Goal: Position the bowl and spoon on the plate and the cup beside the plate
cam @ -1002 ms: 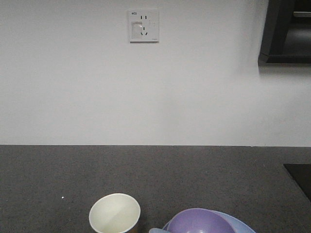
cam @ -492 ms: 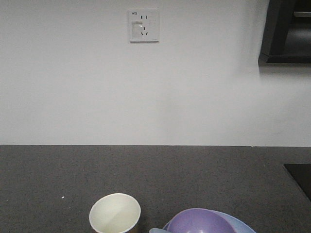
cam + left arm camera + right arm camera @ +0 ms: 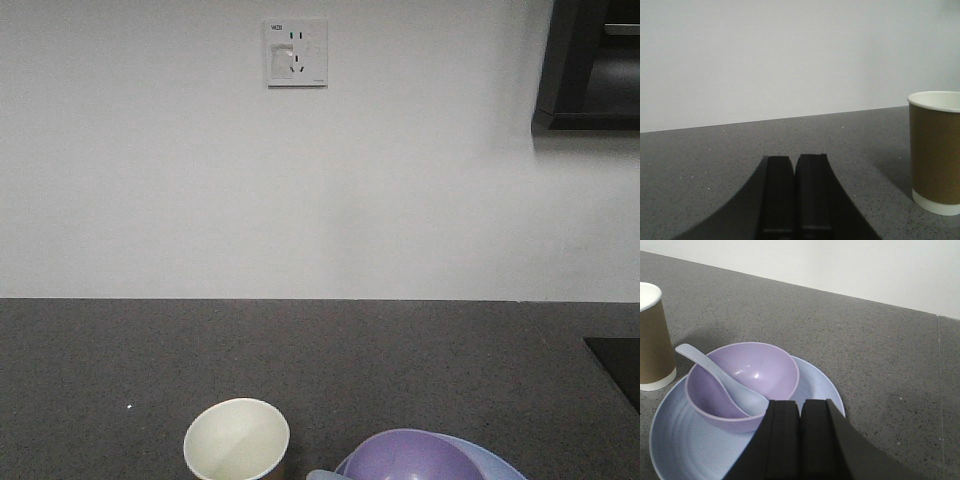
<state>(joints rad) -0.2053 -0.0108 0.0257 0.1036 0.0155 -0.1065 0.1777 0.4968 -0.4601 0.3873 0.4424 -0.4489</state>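
The lavender bowl [image 3: 745,382] sits on the pale blue plate [image 3: 675,445], and the pale spoon [image 3: 727,385] lies in the bowl with its handle over the left rim. The brown paper cup [image 3: 652,340] stands upright just left of the plate. In the front view the cup [image 3: 237,440], bowl [image 3: 410,458] and plate [image 3: 495,462] line the bottom edge. My right gripper [image 3: 800,402] is shut and empty, just in front of the bowl over the plate. My left gripper [image 3: 794,157] is shut and empty, low over the counter, with the cup [image 3: 936,150] to its right.
A dark grey speckled counter [image 3: 320,360] runs back to a white wall with a socket [image 3: 296,53]. A black panel [image 3: 618,370] lies on the counter at the right, and a dark cabinet [image 3: 590,65] hangs at the upper right.
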